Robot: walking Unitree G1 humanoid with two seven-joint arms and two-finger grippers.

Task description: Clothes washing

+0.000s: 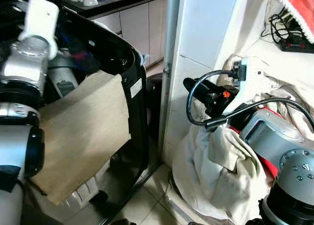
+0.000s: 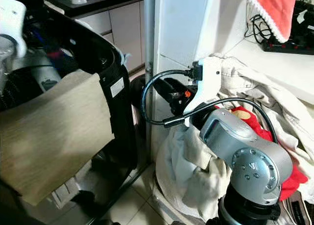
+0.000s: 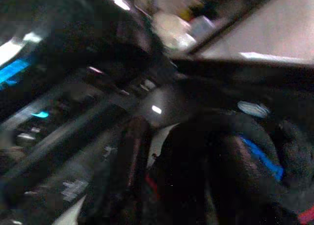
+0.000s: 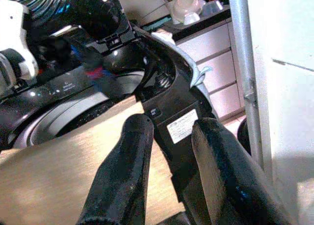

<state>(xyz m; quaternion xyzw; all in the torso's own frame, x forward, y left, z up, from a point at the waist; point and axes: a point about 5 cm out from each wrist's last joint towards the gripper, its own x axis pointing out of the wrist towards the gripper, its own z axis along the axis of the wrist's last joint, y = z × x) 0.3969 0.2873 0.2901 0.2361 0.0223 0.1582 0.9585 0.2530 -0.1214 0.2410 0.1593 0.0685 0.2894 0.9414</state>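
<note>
Head cam first: the black top-loading washing machine [image 1: 128, 83] sits on the left with its lid up, and a tan cardboard-looking sheet [image 1: 83, 132] hangs over its near rim. Dark clothes with bits of blue and red [image 1: 81, 51] hang at the left gripper above the tub. To the right, past the white tiled wall corner [image 1: 196, 48], a pile of cream and white laundry with something red in it [image 1: 223, 171] is heaped low by the wall. The right gripper [image 1: 194, 84] hovers over that pile, pointing left toward the machine.

Left wrist cam is dark and blurry: the left gripper [image 3: 147, 186] is above the tub among the dark clothes; can't tell if it's spread or closed.

Right wrist cam: right gripper's black fingers [image 4: 122, 176] are spread apart, holding nothing, aimed at the machine's rim and its white label [image 4: 181, 126].
</note>
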